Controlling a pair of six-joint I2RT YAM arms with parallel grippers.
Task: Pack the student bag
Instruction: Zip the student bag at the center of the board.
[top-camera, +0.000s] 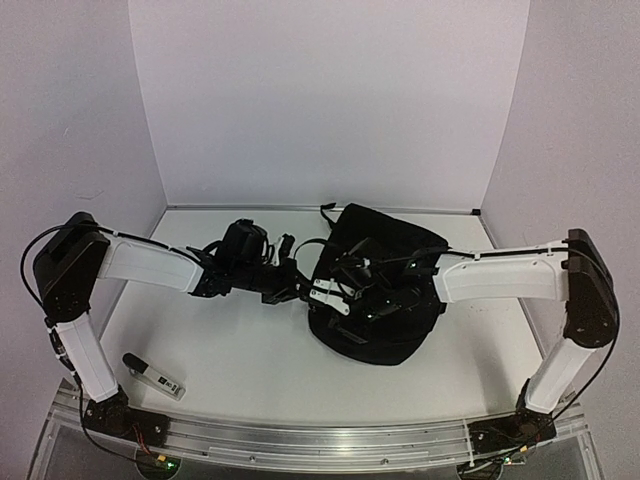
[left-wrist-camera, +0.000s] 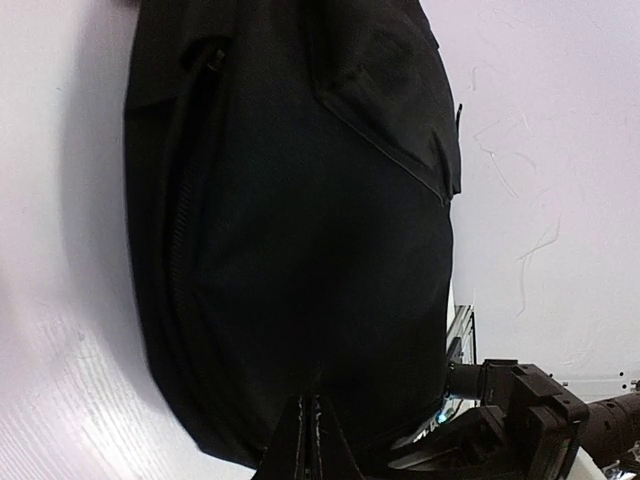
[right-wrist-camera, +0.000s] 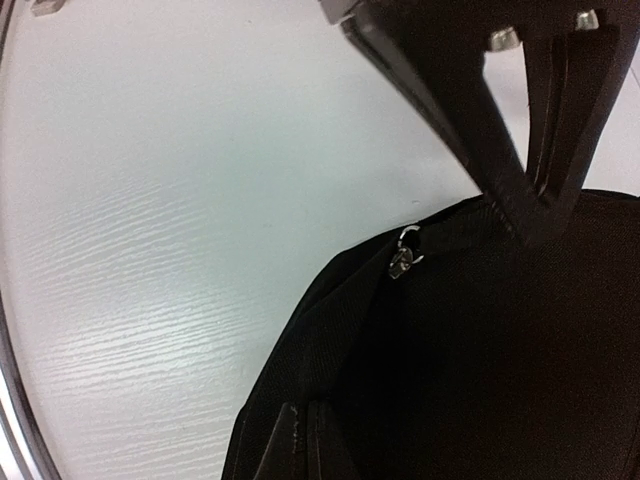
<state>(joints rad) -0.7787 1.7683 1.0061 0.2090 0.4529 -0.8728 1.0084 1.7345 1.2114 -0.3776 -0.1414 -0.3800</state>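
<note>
Both left claw (left-wrist-camera: 312, 415) and right claw (right-wrist-camera: 527, 222) pressed together at soft black fabric student bag (left-wrist-camera: 320, 250).

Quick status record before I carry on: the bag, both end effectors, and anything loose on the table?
student bag: black, lying on the table, right of centre, both arms reaching to it
left end effector: shut, tips against the bag's fabric; cannot tell if fabric is pinched
right end effector: shut, tips at the bag's edge, beside a metal zipper pull
loose item: small object, white and dark, near the left arm's base, apart from the bag
bag contents: not visible
</note>
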